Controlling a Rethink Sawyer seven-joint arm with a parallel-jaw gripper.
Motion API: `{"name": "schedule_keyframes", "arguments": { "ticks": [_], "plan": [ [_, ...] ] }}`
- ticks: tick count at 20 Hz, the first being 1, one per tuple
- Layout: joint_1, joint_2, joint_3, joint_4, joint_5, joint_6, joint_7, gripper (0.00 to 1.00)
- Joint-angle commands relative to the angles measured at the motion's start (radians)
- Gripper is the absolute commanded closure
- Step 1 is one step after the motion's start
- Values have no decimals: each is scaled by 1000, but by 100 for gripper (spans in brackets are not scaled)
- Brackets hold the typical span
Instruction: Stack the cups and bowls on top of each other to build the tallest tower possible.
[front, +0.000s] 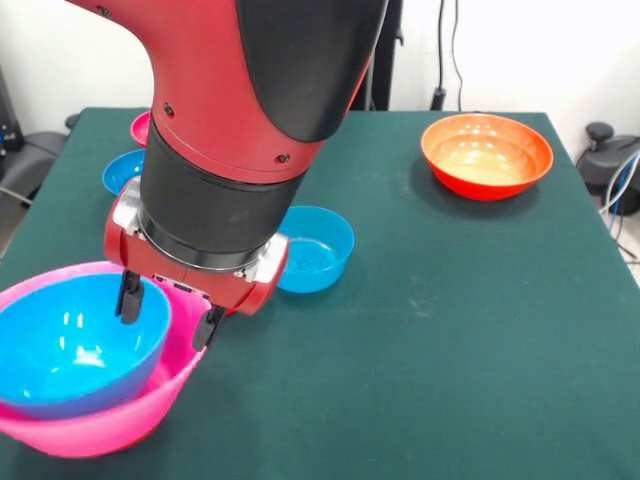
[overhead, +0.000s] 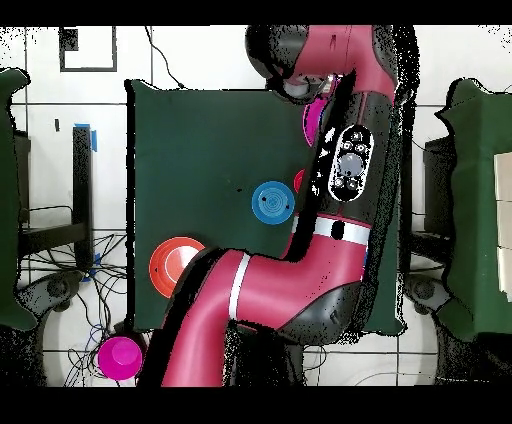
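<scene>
The tower is a huge hot-pink bowl (front: 120, 425) with a large light-blue bowl (front: 75, 350) nested in it, at the front view's lower left. My gripper (front: 169, 312) hangs over its right side and is open. One black finger (front: 128, 298) dips inside the blue bowl. The other finger (front: 210, 327) sits outside the blue rim. From overhead only a sliver of the pink bowl (overhead: 311, 120) shows beside the arm, and the gripper is hidden. No cups are visible.
On the green table (front: 450, 330) stand a mid-size blue bowl (front: 315, 248) (overhead: 271, 202), an orange bowl (front: 487, 155) (overhead: 175, 262), a small blue bowl (front: 122, 170) and a small magenta bowl (front: 141, 127) half behind the arm. A magenta round thing (overhead: 120, 357) lies off the table.
</scene>
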Motion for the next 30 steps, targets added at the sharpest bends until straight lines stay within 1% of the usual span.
{"name": "schedule_keyframes", "arguments": {
  "ticks": [1, 15, 22, 26, 30],
  "plan": [
    [27, -1, 23, 105, 8, -40, -203, 0],
    [27, -6, -6, 112, 22, -45, -200, 0],
    [13, 12, -26, 77, 42, -31, -226, 0],
    [15, -1, -40, 89, 40, -28, -227, 0],
    [30, -37, -48, 129, 36, -11, -207, 0]
  ]
}}
